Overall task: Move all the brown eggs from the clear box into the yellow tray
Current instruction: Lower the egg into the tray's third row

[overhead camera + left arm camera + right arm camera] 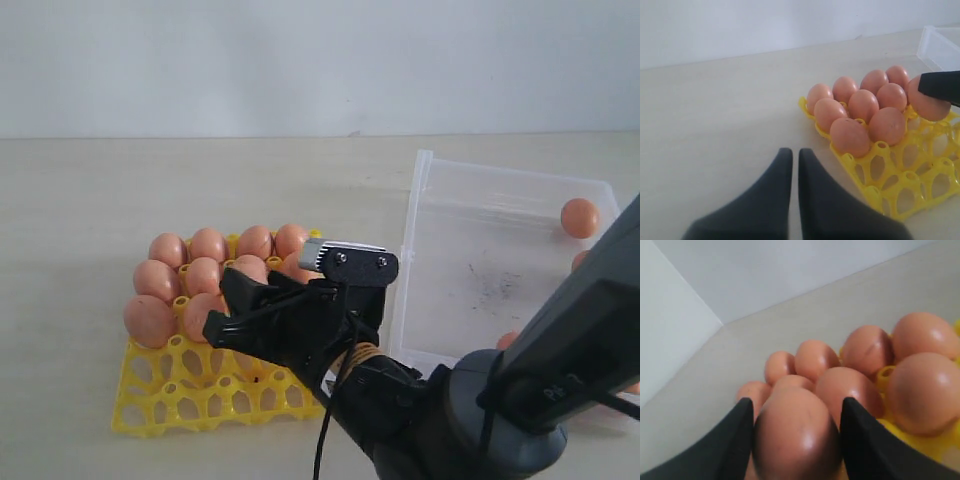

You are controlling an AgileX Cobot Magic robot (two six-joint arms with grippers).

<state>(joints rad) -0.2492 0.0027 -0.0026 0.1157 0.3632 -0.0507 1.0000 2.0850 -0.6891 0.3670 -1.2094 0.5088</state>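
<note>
Black fingers (740, 430) of the right gripper (796, 407) are spread around one brown egg (795, 445) and pinch it over the yellow tray (170, 400), just beside the eggs seated there. Whether it touches a cup cannot be told. The seated brown eggs (860, 105) fill the tray's far rows. To the right of the tray, the clear box (470, 230) sits on the counter (90, 200) with a few eggs (579, 218) inside. Near the tray's corner, the left gripper (795, 152) hangs over the counter, its fingers pressed together.
</note>
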